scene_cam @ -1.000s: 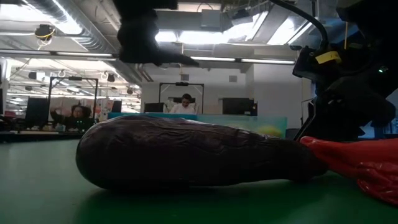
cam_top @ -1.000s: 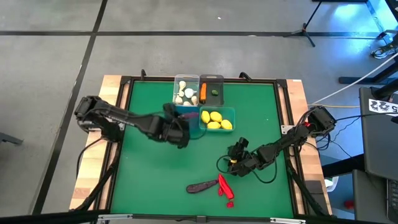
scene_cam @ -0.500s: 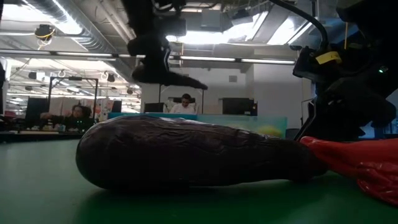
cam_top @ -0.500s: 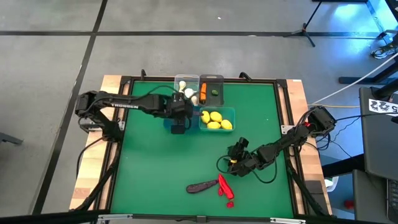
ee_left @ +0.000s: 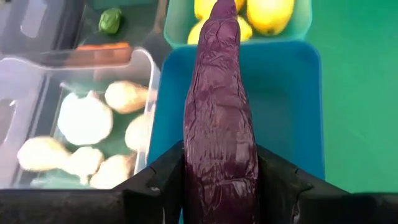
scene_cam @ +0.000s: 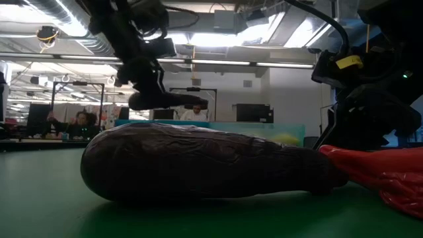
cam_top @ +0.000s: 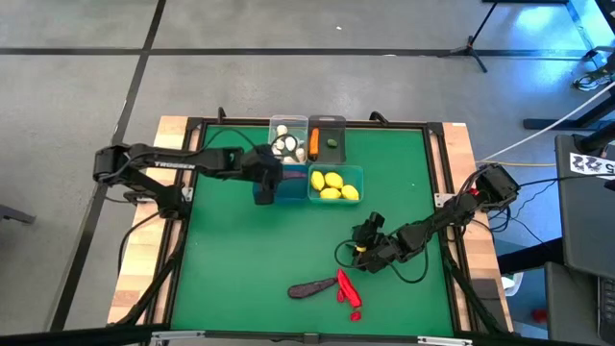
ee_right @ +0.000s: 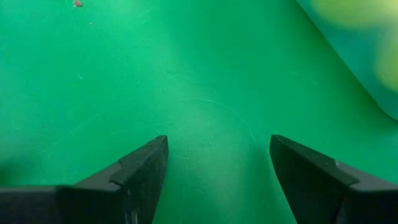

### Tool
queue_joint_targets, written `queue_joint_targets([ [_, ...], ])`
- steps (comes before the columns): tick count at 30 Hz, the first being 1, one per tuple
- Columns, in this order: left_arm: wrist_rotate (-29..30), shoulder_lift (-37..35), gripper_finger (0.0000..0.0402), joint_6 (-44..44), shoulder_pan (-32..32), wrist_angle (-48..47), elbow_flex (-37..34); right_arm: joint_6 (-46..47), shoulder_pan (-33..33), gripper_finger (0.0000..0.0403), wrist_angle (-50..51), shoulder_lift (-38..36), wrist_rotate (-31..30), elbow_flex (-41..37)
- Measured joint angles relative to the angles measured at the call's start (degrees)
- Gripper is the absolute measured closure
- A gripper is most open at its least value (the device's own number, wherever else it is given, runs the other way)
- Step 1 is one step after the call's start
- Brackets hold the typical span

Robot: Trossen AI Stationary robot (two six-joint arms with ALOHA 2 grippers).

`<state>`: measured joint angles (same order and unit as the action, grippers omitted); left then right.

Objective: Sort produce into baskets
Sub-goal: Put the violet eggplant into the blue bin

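My left gripper [cam_top: 267, 183] is shut on a dark purple eggplant [ee_left: 219, 106] over the empty teal-blue bin [ee_left: 286, 112]. It shows in the low view [scene_cam: 158, 99] too. Beside that bin stand a teal bin of yellow lemons [cam_top: 334, 185], a clear bin of white garlic bulbs [cam_top: 285, 144] and a dark grey bin [cam_top: 328, 139] holding an orange carrot and a small green piece. A second eggplant [cam_top: 309, 287] and red chili peppers [cam_top: 346, 288] lie on the mat near the front. My right gripper [cam_top: 365, 252] is open and empty, low over the mat. My left gripper pinches the eggplant's near end [ee_left: 221, 168] between its two fingers [ee_left: 155, 180]. The fingers slant down from the table's left side and lie along the eggplant. It sticks out past the fingertips toward the lemon bin, lifted clear above the blue bin.
The four bins cluster at the mat's far middle. The green mat [cam_top: 231, 259] has a raised dark frame around it. A black cable [cam_top: 338, 256] loops on the mat by my right gripper. People sit in the room beyond the table [scene_cam: 82, 122].
My left gripper has lowered the eggplant above the blue bin, with only a small sideways shift. In the low view it has come down.
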<state>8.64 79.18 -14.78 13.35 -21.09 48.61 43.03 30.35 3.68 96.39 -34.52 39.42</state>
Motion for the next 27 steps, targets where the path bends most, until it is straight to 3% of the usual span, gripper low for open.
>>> queue_joint_targets([
  [17, -9.74, 7.94, 0.0249, 1.15, 8.44, 2.87, -0.55, -0.02, 0.00, 0.0123, -0.09, 0.01, -0.57, 0.00],
  [27, -10.12, 8.85, 0.0249, 1.28, 8.78, 2.86, -0.55, 0.01, 0.00, 0.0123, -0.15, 0.01, -0.61, 0.00],
])
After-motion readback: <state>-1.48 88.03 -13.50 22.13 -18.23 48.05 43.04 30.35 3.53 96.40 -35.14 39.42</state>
